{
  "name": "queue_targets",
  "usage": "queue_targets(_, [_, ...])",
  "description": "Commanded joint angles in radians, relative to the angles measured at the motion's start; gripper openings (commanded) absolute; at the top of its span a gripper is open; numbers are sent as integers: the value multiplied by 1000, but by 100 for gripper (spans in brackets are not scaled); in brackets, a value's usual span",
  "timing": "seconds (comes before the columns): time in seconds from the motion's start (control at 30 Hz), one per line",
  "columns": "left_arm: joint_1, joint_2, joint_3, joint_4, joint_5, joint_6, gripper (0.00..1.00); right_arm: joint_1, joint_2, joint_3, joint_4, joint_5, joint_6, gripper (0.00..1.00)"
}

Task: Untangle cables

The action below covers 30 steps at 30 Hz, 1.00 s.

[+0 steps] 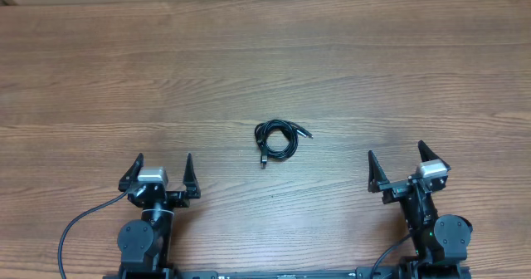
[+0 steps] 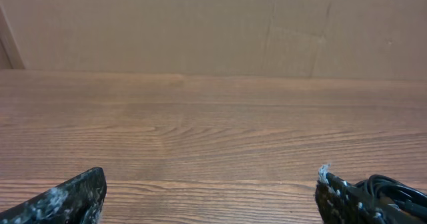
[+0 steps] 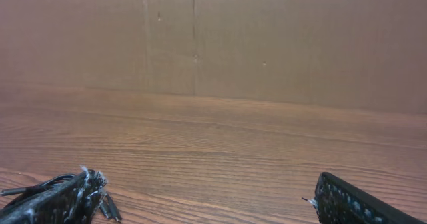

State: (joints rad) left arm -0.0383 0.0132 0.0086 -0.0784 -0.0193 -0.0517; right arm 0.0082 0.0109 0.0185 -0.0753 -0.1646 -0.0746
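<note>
Overhead: cables are lying coiled mid-bench, with the left pincer waiting at their 8 o'clock and the right pincer at 4, both spread and empty. Left wrist: cables are peeking in at 5 o'clock. Right wrist: cables are showing at 7. Risk: pinching the whole bundle would be tightening it.

**Coil sits between the two pincers**

The coiled bundle of thin black cables lies on the brown wood-grain table. It's ahead and right of the left pincer, ahead and left of the right pincer, well apart from both.
</note>
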Motion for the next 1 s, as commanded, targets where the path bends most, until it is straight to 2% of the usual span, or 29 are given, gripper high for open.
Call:
queue_targets(0.0, [6,-9,-4,1,10,11,100,3,-8,-10,5,6,-2,100])
queue_targets(0.17, [6,-9,-4,1,17,6,100,3,-8,-10,5,7,-2,100])
queue_targets(0.23, [5,-9,-4,8,117,-121,100,3,-8,-10,5,7,-2,100])
queue_targets(0.37, [5,-9,-4,29,318,-472,100,3,-8,-10,5,7,-2,100])
queue_targets(0.43, [5,-9,-3,31,378,-618,100,3,-8,-10,5,7,-2,100])
queue_targets(0.5, [5,-9,-4,42,365,-686,99,3,-8,-10,5,7,-2,100])
queue_targets(0.6, [6,-9,-3,140,361,-674,99,3,-8,-10,5,7,-2,100])
queue_targets(0.77, [6,-9,18,443,363,-553,100,3,-8,-10,5,6,-2,100])
queue_targets(0.87, [6,-9,93,468,294,-554,100,3,-8,-10,5,6,-2,100])
queue_targets(0.97, [6,-3,217,394,248,-537,100,3,-8,-10,5,7,-2,100])
